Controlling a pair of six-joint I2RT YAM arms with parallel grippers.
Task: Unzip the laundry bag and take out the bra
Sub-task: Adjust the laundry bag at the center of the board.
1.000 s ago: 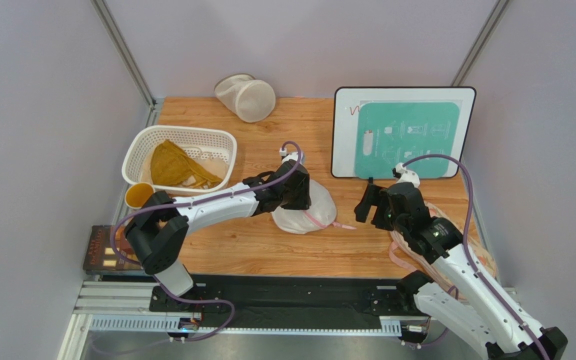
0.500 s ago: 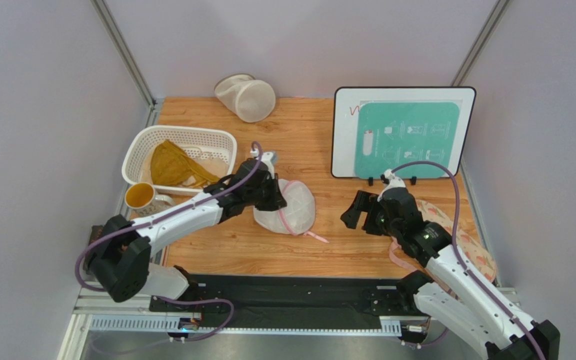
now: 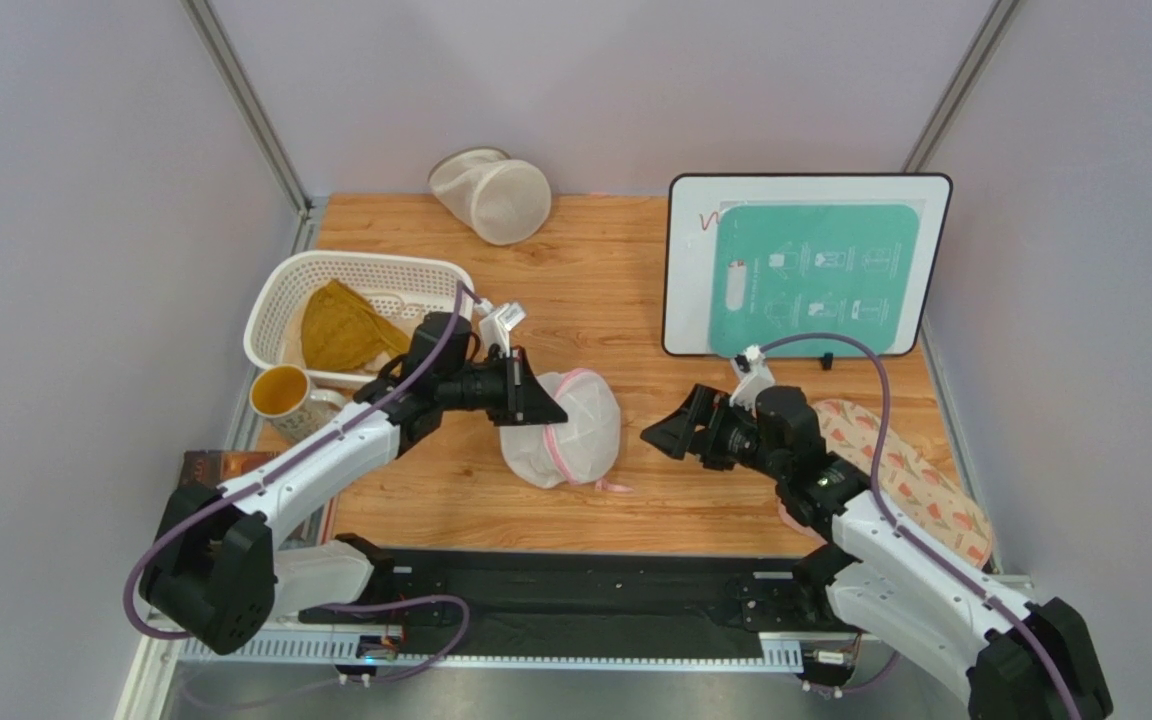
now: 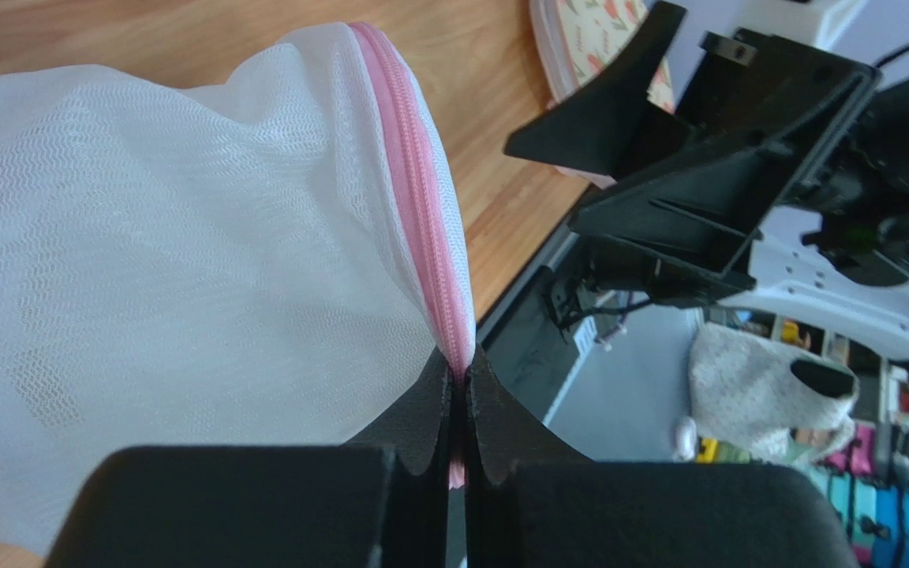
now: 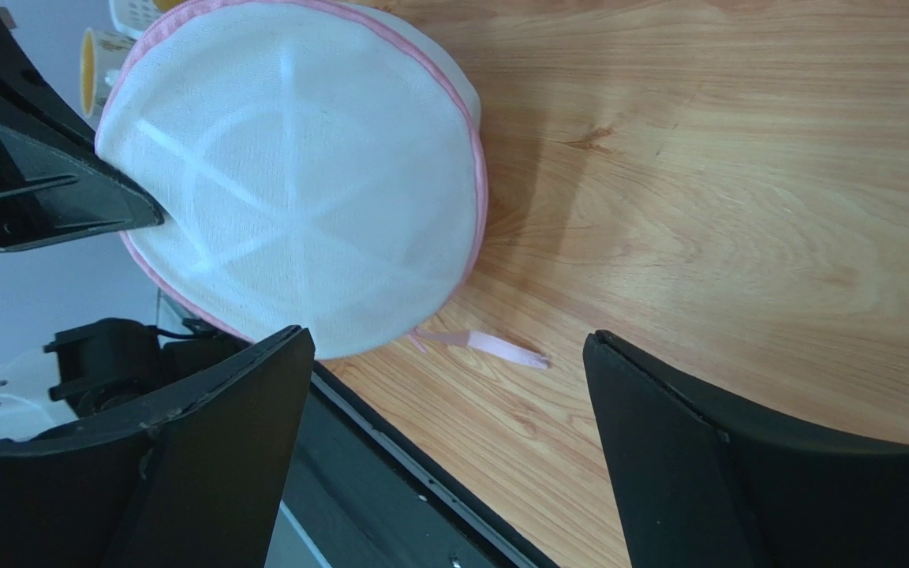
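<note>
1. Wooden worktop [image 3: 642, 308] is closed in by pale walls at the back and both sides; bare wood is left between the two arms.
2. The round white mesh laundry bag with pink zipper trim [image 3: 564, 431] is found mid-worktop, near the white perforated basket [image 3: 274, 308], its domed face turned rightward.
3. The left tool [image 4: 457, 397] is clamped together on the bag's pink zipper edge.
4. The right tool [image 3: 669, 437] is spread wide, near the bag but apart from it.
5. A pink patterned cloth [image 3: 920, 488] is spread along the right edge.
</note>
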